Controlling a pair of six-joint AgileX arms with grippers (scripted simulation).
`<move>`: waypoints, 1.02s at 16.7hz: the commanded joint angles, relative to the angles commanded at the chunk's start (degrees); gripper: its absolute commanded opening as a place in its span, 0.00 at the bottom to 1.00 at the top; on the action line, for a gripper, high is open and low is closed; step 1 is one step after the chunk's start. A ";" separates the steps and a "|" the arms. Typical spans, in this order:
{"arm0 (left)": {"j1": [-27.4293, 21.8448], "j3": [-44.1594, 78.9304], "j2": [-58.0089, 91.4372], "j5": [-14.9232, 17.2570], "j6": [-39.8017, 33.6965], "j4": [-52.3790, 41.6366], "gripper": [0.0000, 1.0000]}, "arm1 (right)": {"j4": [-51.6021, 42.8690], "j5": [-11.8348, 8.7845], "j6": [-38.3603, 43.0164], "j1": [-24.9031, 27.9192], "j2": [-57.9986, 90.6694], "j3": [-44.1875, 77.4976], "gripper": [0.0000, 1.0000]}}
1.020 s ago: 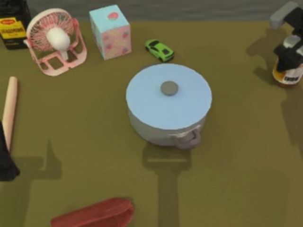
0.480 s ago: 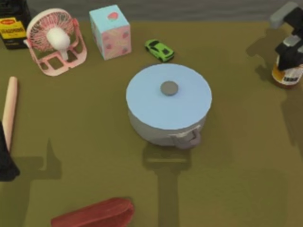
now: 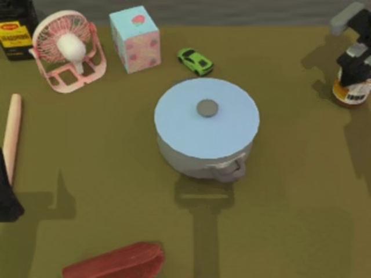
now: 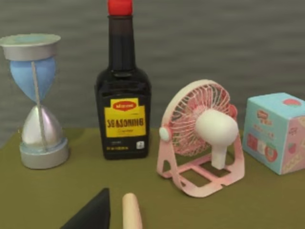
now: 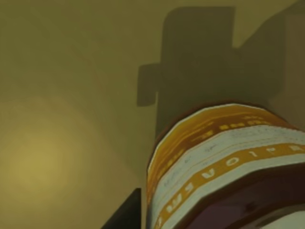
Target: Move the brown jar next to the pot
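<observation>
Gripping: our right gripper (image 3: 353, 72) sits over the brown jar (image 3: 351, 92), far to the right of the pot (image 3: 206, 130) near the surface's right edge; we cannot tell whether its fingers are clenched on the jar or released.
Brown jar: upright, well apart from the pot; in the right wrist view its orange and white label (image 5: 224, 157) shows close up at the lower right.
Pot: middle of the olive surface (image 3: 290, 220), blue lid on, handle toward the near edge.
Left arm: parked far left of the pot; we cannot tell the state of its fingers.
Behind the pot: green toy car (image 3: 195, 61), pastel box (image 3: 134, 39), pink fan (image 3: 66, 49), seasoning bottle (image 3: 14, 35).
</observation>
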 joint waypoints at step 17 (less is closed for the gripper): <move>0.00 0.00 0.00 0.00 0.00 0.00 1.00 | 15.64 -0.47 -0.03 0.11 -35.64 -53.06 0.00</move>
